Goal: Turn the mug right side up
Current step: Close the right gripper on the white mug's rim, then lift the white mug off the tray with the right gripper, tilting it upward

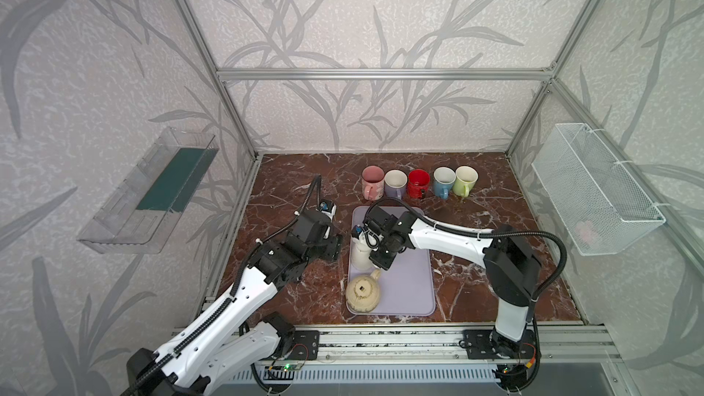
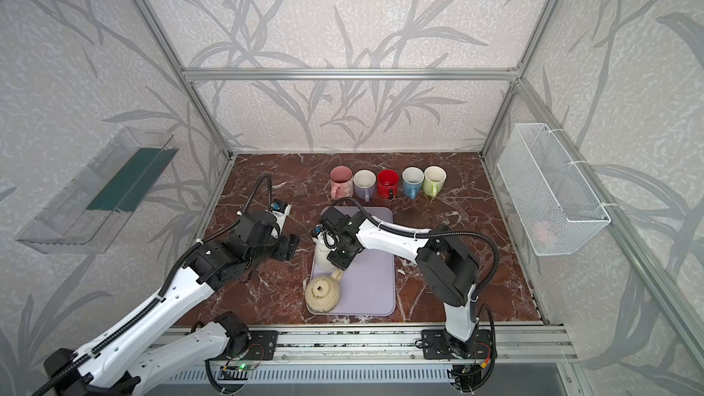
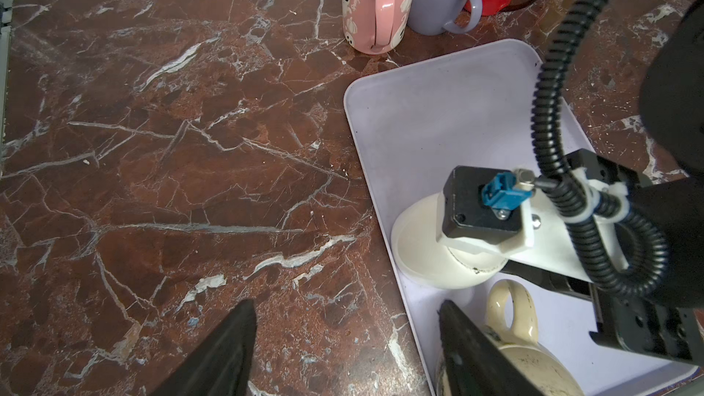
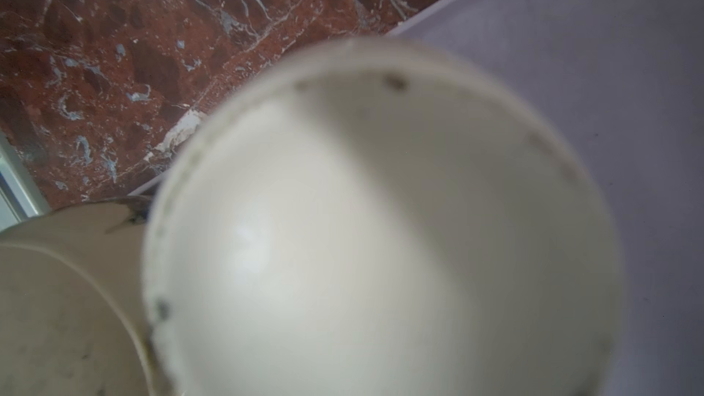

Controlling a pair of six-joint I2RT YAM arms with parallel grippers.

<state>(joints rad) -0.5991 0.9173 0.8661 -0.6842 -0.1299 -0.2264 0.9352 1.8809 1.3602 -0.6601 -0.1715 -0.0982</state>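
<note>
You have seven mugs in all. Five stand in one row at the back of the single table (image 1: 491, 260): one pink mug (image 1: 372, 184), one lavender mug (image 1: 395, 184), one red mug (image 1: 418, 184), one blue mug (image 1: 444, 181) and one green mug (image 1: 465, 180). The other two sit on the tray (image 1: 411, 291), of which there is just one: one white mug (image 1: 359, 257) and one cream mug (image 1: 363, 293). You have two arms, the left arm (image 1: 228, 310) and the right arm (image 1: 449, 239). The side walls carry two containers: one clear bin (image 1: 148, 192) and one wire basket (image 1: 594, 188). Inside that basket there seems to be one pale pink item (image 1: 586, 231), but through the mesh you cannot be sure it is only one.
</note>
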